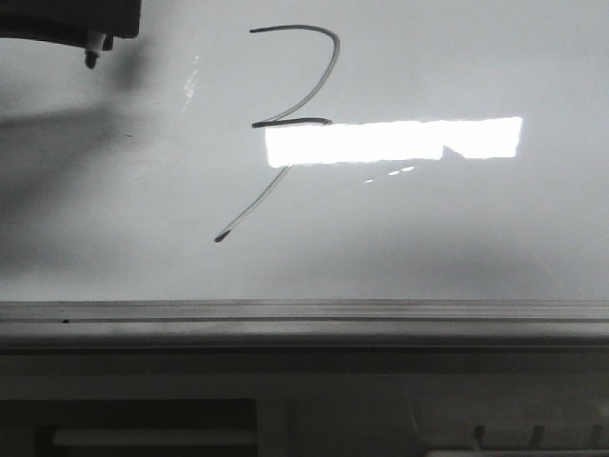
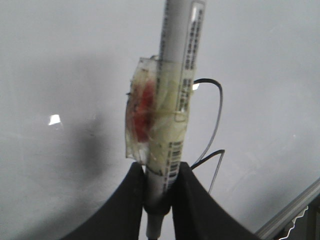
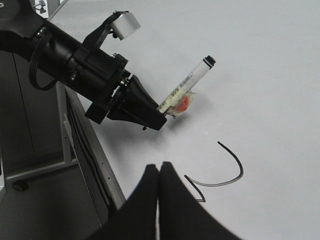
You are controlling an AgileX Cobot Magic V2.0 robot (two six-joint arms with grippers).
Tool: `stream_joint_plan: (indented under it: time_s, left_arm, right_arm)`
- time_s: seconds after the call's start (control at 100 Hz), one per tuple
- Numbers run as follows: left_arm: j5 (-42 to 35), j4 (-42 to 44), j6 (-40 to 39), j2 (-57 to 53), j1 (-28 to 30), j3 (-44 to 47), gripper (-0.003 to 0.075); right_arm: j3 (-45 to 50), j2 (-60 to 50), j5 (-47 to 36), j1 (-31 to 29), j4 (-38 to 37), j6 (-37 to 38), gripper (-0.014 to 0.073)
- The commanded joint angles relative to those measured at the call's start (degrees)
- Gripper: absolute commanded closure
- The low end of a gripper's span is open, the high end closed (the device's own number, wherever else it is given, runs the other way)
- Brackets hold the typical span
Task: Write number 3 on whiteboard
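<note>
The whiteboard (image 1: 457,228) fills the front view, with its grey ledge (image 1: 304,319) below. The number 3 (image 1: 290,122) is a thin black stroke with a curved top, a short middle bar and a long tail; it reads rather like a 7. My left gripper (image 2: 159,167) is shut on a white marker (image 2: 175,60) wrapped in yellowed tape with a red patch. The marker tip (image 1: 91,59) hangs at the far upper left, off the stroke. The stroke also shows in the left wrist view (image 2: 206,80). My right gripper (image 3: 159,167) is shut and empty over the board, beside the stroke (image 3: 242,172).
A bright white rectangular reflection (image 1: 390,140) lies across the middle of the 3. The left arm (image 3: 75,60) reaches over the board's metal edge (image 3: 90,150). A grey frame rail (image 2: 290,212) shows at the board's corner. Dark stand parts sit below the ledge.
</note>
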Motion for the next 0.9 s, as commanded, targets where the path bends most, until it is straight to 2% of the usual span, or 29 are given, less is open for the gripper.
stream_joint_plan:
  time_s: [0.0,0.31,0.89]
  left_arm:
    - [-2.2,-1.9,-0.6,0.5,0.0,-1.4,0.0741]
    - [-1.6,-6.7,-0.6,4.3,0.0,-1.4,0.0741]
    - [-3.0,-9.2,-0.6,10.5,0.0,-1.4,0.0737]
  right_arm:
    - [-0.2,-0.4,-6.2,-0.3,1.9,0.3,0.0655]
    - [0.8,-0.4,-6.2,-0.3,2.2,0.3,0.0655]
    - [0.8,-0.4,-5.3,-0.3,3.8,0.3,0.0655]
